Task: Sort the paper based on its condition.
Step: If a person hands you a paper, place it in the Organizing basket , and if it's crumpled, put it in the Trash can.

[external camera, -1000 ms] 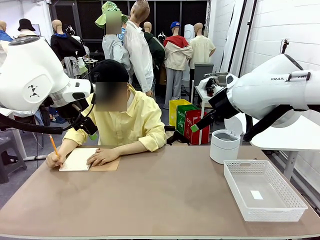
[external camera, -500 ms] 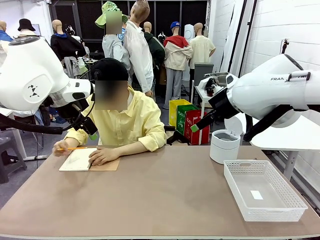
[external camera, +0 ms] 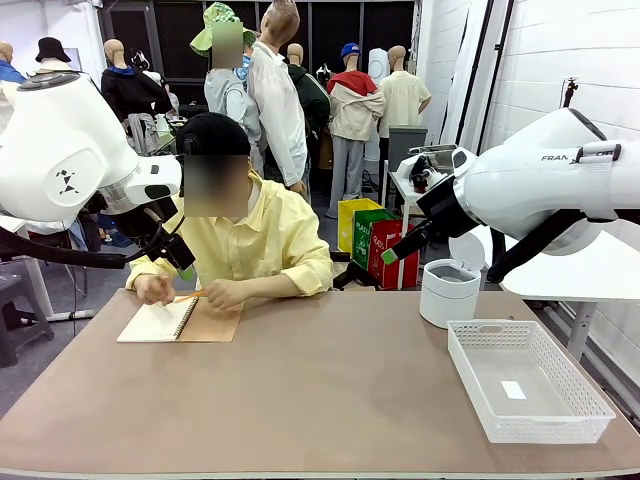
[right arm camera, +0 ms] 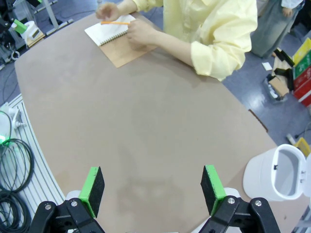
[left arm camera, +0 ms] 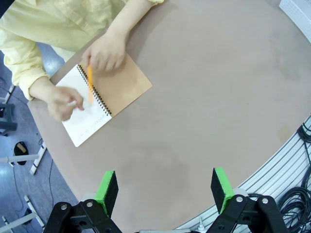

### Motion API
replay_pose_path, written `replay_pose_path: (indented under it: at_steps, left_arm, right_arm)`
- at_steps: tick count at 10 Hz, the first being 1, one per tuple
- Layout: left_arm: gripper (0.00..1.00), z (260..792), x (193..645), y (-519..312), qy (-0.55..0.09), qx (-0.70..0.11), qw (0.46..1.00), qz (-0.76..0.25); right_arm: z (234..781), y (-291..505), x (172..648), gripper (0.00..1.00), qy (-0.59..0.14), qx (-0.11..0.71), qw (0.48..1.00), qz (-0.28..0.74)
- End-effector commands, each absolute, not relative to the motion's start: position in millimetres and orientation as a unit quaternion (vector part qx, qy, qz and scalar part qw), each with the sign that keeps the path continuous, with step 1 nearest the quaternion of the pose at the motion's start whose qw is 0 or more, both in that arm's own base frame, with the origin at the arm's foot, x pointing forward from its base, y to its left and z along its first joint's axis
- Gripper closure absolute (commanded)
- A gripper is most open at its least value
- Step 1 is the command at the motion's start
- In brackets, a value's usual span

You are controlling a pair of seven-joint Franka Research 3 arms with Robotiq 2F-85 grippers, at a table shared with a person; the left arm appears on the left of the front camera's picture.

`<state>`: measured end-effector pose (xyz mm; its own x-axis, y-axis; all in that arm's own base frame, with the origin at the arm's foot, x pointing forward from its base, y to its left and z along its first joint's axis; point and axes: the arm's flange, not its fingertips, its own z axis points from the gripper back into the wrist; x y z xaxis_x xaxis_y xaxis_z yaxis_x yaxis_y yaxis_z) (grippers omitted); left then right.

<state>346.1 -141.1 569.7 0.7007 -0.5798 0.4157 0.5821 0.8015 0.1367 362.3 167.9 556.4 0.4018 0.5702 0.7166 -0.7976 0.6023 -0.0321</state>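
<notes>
jaws of the left gripper (left arm camera: 165,191) and the right gripper (right arm camera: 153,190) stand released and empty above the worktop (external camera: 320,400). white basket (external camera: 527,380) at four o'clock, white bin (external camera: 449,292) at two. at ten o'clock the paper (external camera: 152,320) is a page of the open notebook (external camera: 212,323); the person's hands (external camera: 225,293), on the page half a second ago, now sit at its far edge, the pencil (external camera: 190,293) between them.

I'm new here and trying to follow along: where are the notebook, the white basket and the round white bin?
notebook (external camera: 155,320): front view, on its open white page.
white basket (external camera: 468,378): front view, on its left wall.
round white bin (external camera: 447,298): front view, on its side wall.
</notes>
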Motion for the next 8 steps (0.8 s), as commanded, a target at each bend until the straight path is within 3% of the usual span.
replay_pose_path:
  at_steps: [1, 8]
  left_arm:
    - [0.0, 570.0, 346.1, -140.5, -0.225, -0.002, 0.922, -0.315]
    - [0.0, 570.0, 346.1, -140.5, -0.225, -0.002, 0.922, -0.315]
  right_arm:
    - [557.4, 168.1, 362.5, 0.0, -0.351, 0.159, 0.822, 0.418]
    - [557.4, 168.1, 362.5, 0.0, -0.351, 0.159, 0.822, 0.418]
